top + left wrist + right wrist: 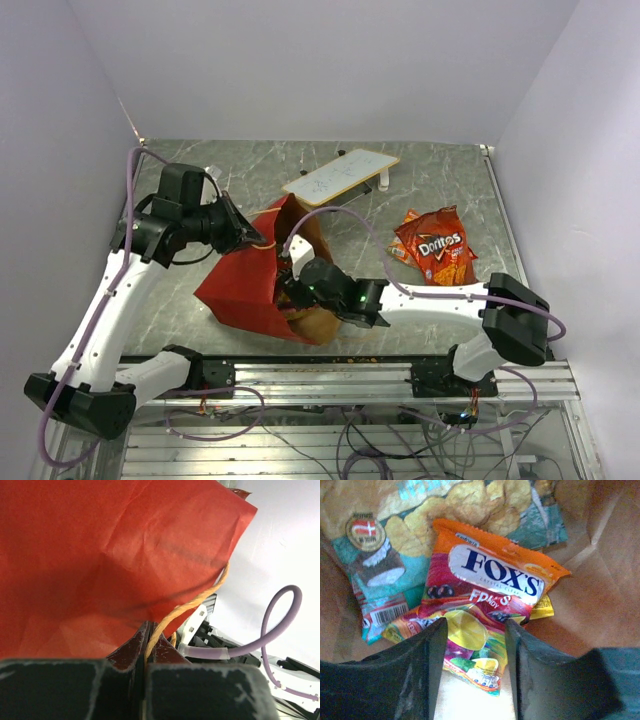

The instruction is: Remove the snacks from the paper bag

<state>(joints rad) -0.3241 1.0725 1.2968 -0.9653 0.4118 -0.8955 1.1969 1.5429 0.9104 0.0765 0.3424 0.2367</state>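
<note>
**Item 1 – R gripper** (476, 628): nearest. Reaches into the paper bag (235, 290) thru its mouth. Jaws spread, nothing clamped. Fingers straddle the lower end of the Fox's pack (492, 577); contact w/ foil can't be told.

**Item 2 – Fox's pack**: orange/magenta candy, top of the pile on the bag's kraft inner wall. A second packet (543, 609) sits under it, only part of it showing.

**Item 3 – teal chip packet** (380, 555): deeper in the bag, partly under the Fox's pack.

**Item 4 – L gripper** (150, 632): at the bag's upper rim, left side. Clenched on the string handle (192, 604), propping the mouth open.

**Item 5 – Doritos bag** (437, 245): outside the bag, to its right on the table (200, 170), well apart. An orange packet (398, 253) lies just beside it. Both count as out.

**Item 6 – white board** (340, 176): beyond the bag, far side. Not a snack.

**Handling note (judgement)**: step in hand = pick the Fox's pack; at least 3 packs are left inside.
- Lower till the pads bracket the top pack only, and close near an edge where the foil bunches.
- Foil is slippery, so pinch firm, but don't trap the pack below or the kraft wall.
- Withdraw along the mouth line so the wrist clears the rim.
- L shd hold steady, else the bag slides or the mouth sags.
</note>
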